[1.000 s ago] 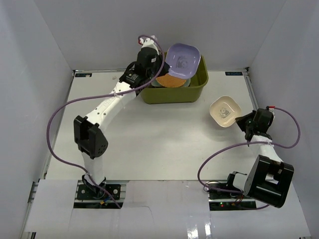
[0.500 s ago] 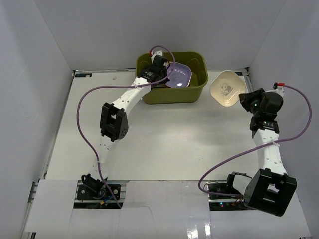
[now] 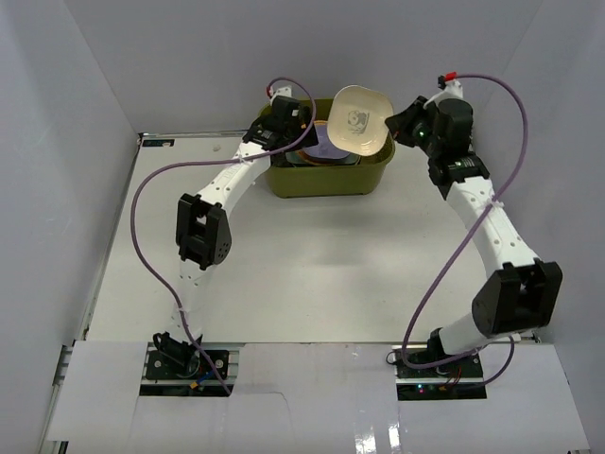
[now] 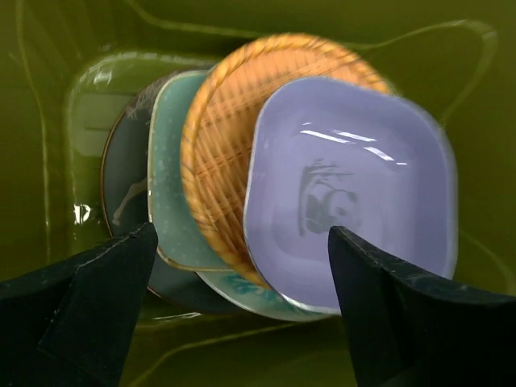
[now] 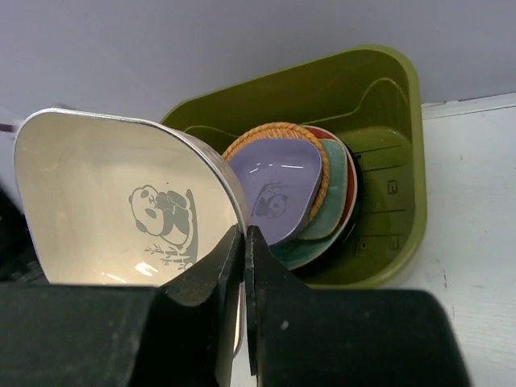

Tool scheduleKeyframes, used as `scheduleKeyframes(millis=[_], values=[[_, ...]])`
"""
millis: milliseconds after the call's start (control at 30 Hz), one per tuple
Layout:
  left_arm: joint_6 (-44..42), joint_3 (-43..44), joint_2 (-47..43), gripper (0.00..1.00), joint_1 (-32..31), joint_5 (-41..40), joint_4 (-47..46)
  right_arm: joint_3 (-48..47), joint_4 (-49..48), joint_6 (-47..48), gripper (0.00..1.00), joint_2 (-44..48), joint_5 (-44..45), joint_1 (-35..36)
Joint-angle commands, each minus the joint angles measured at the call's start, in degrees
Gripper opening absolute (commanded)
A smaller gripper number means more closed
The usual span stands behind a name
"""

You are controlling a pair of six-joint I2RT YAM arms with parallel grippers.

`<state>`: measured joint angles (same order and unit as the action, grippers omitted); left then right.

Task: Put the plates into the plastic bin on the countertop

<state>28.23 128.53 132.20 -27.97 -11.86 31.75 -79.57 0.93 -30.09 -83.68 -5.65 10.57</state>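
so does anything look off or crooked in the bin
Nothing spilled or broken. The stack in the bin is fanned rather than flush: the lavender plate sits offset on the orange plate, teal plate showing beneath. The cream plate hangs tilted in the right gripper.

You've got a cream plate, panda-and-bamboo print, in the right gripper. Below the left gripper: lavender plate with grey panda, orange ribbed plate, teal plate, grey deer plate. Olive-green bin.
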Motion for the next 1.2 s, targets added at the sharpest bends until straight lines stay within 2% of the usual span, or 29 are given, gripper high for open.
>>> scheduleKeyframes(millis=[0, 133, 200, 267, 367, 433, 500, 633, 833, 900, 967, 1000, 1100, 1167], values=[[-0.5, -0.8, -11.7, 0.98, 0.0, 4.1, -5.8, -9.9, 4.1, 3.9, 0.08, -6.7, 4.9, 2.6], [-1.1, -5.7, -22.3, 0.98, 0.1, 3.7, -8.0, -21.4, 9.8, 6.1, 0.08, -16.7, 5.4, 6.0], [-1.7, -13.3, -27.1, 0.98, 0.1, 2.3, -10.9, -26.7, 12.0, 6.5, 0.08, -21.5, 5.4, 7.3], [-1.9, -20.0, -35.6, 0.98, 0.0, 1.6, -14.7, -30.7, 14.8, 6.7, 0.08, -25.8, 7.0, 7.7], [-2.0, -36.3, -45.9, 0.98, 0.0, 1.4, -17.5, -37.7, 19.3, 6.8, 0.08, -30.8, 8.0, 8.3], [-1.6, -41.9, -50.6, 0.98, 0.1, 1.0, -18.0, -40.6, 21.0, 6.5, 0.08, -33.1, 9.0, 8.8], [-1.0, -49.0, -56.9, 0.98, 0.0, 0.8, -18.2, -40.2, 21.2, 6.4, 0.08, -33.7, 9.4, 9.1], [-0.3, -56.2, -64.3, 0.98, 0.1, 2.4, -16.7, -40.5, 23.2, 6.1, 0.08, -34.9, 12.5, 9.1], [0.2, -59.4, -70.1, 0.98, 0.1, 4.7, -11.9, -41.0, 25.0, 5.0, 0.08, -36.6, 13.6, 9.3], [0.2, -59.7, -71.0, 0.98, 0.1, 6.0, -10.2, -41.1, 25.0, 4.9, 0.18, -36.7, 13.6, 9.2], [0.3, -60.3, -72.3, 0.98, 0.1, 7.0, -9.3, -41.4, 24.6, 4.9, 0.36, -36.5, 12.7, 9.2], [0.3, -60.5, -72.8, 0.98, 0.1, 7.5, -9.2, -42.3, 24.6, 4.9, 0.51, -36.5, 12.5, 9.2], [0.7, -60.6, -74.2, 0.98, 0.0, 8.8, -8.4, -45.0, 24.9, 5.0, 0.77, -36.1, 11.9, 9.2], [1.0, -60.3, -74.9, 0.98, 0.1, 9.3, -7.8, -46.3, 25.3, 5.2, 0.83, -35.6, 10.9, 9.2]])
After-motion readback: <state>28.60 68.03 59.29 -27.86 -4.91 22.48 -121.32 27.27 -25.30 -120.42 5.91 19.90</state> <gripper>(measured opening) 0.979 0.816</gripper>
